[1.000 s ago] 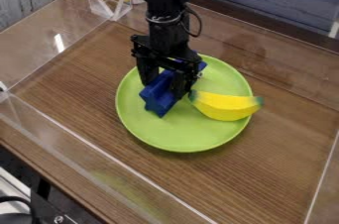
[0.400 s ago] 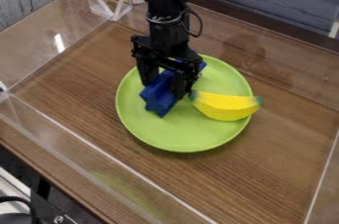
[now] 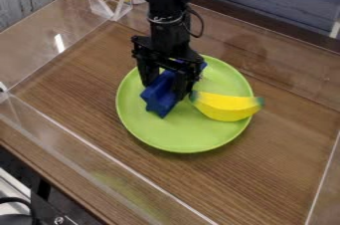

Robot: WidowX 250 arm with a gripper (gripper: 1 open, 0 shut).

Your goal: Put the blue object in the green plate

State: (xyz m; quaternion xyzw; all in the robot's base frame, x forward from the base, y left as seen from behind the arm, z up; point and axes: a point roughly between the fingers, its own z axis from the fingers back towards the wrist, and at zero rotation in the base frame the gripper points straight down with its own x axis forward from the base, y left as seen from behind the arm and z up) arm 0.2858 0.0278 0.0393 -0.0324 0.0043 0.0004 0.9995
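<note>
We see a brown wood-grain table [image 3: 80, 110] ringed by low clear plastic walls [image 3: 40, 40], and on it, near the middle, the lime-green plate [image 3: 166, 129], the widest thing here. A black robot arm [image 3: 163, 10] comes down from the top of the view and ends right over the plate's far half.

On the plate's right side lies a yellow banana [image 3: 226, 106], and just to its left is the dark blue ridged block [image 3: 162, 95], tilted, its lower end on or very close to the plate's surface. So the task's thing sits inside the plate's rim, seemingly not yet let go.

The gripper [image 3: 165, 78] straddles the block's upper part, with a black finger [image 3: 141, 76] on each side of it. The jaws look narrow and closed against the block, though we cannot be sure the pads press on it.

We judge the block to be stiff, light plastic, not fragile. Its ridges should give the pads some bite, while the smooth faces may slip. The best hold is across its narrow width near the middle, as now. Since it leans, it may tip towards the banana when freed.
</note>
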